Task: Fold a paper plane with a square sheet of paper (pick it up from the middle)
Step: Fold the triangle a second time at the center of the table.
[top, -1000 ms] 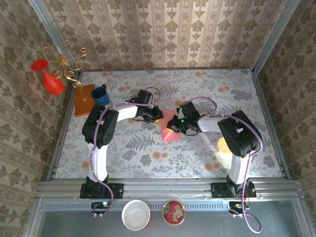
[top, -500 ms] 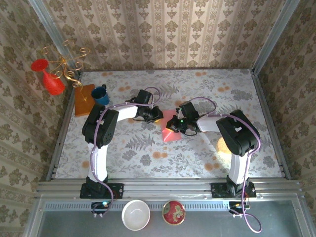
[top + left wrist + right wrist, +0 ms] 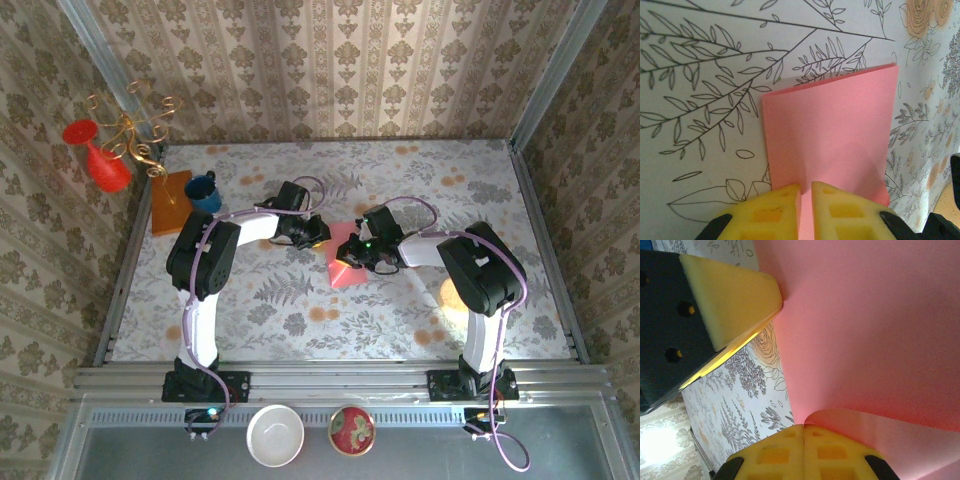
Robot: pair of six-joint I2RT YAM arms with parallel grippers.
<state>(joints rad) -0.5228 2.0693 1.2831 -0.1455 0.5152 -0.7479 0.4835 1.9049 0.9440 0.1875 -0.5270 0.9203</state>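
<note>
Your left pincer (image 3: 805,194) has its yellow pads almost pressed together. Pink shows in the slit, so it appears to pinch the near edge of the square sheet of paper (image 3: 830,130). Ahead of that pincer the sheet lies flat on the floral table (image 3: 700,75), seemingly doubled over once, with a second layer peeking out along its far edge. To its right, your right pincer (image 3: 804,436) is pressed shut on a flap that curls up from its tips. I judge you're early on: there is no pointed nose or centre ridge yet, and most creases remain.
</note>
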